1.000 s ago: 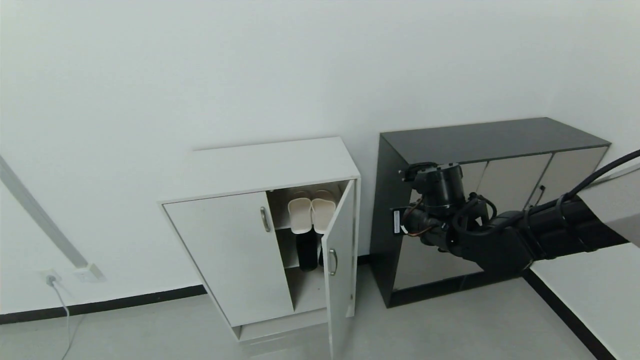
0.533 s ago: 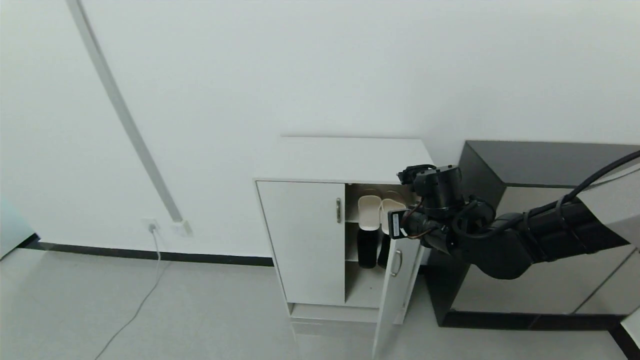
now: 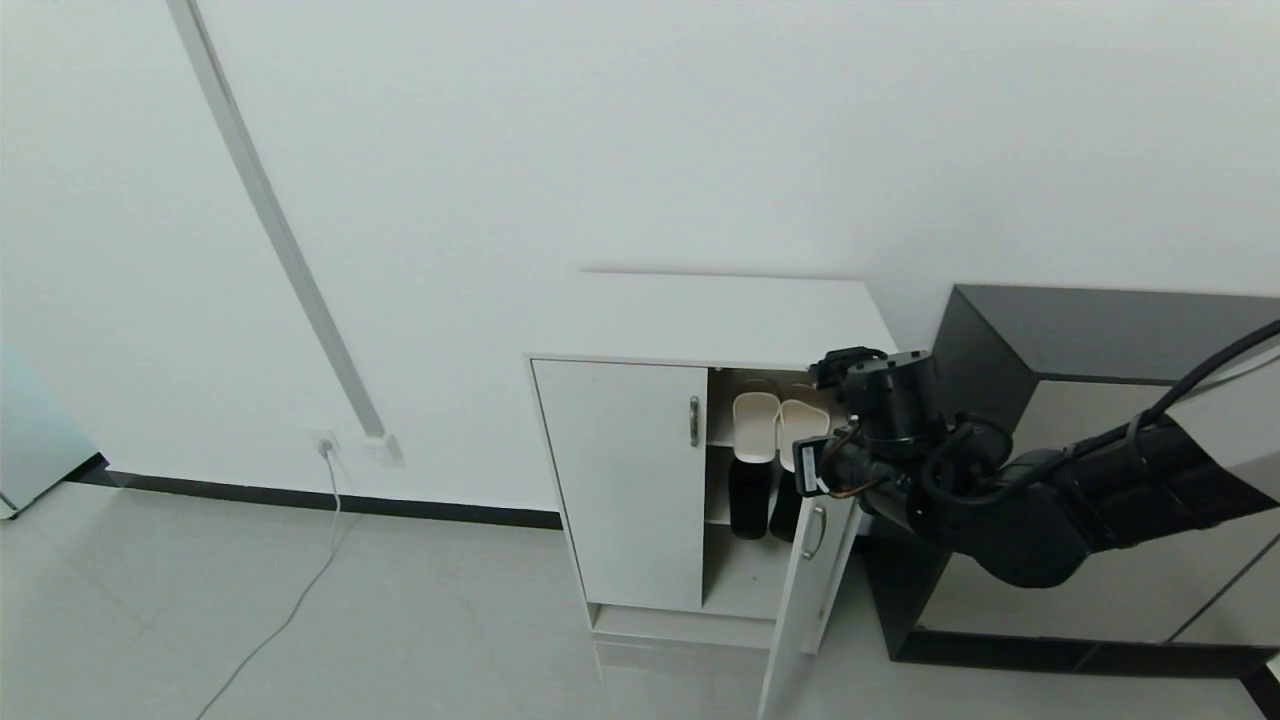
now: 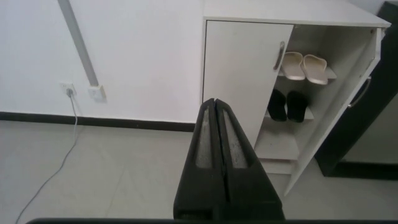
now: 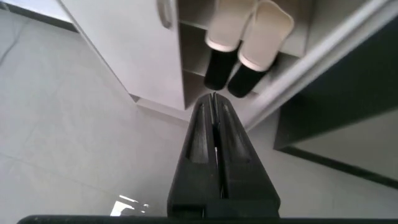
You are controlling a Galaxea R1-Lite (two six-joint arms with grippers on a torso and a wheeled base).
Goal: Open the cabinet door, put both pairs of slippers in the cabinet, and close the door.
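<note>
The white cabinet [image 3: 720, 315] stands against the wall, its left door closed and its right door [image 3: 810, 590] swung open. Inside, a cream pair of slippers [image 3: 757, 425] lies on the upper shelf and a black pair [image 3: 748, 495] on the shelf below. My right arm's wrist [image 3: 885, 400] hangs in front of the open door's top corner. My right gripper [image 5: 214, 102] is shut and empty, pointing at the cream pair [image 5: 249, 28] and black pair [image 5: 227, 71] from outside. My left gripper [image 4: 215, 106] is shut and empty, well back from the cabinet's closed door [image 4: 249, 62].
A dark low cabinet [image 3: 1100, 320] stands right beside the white one. A grey conduit [image 3: 270, 220] runs down the wall to a socket [image 3: 325, 445], with a cable trailing over the floor. Open grey floor [image 3: 350, 620] lies in front and to the left.
The head camera has swung left, so the cabinet now sits further right in the picture, with my right wrist over the open door. Door and slippers look unchanged.
</note>
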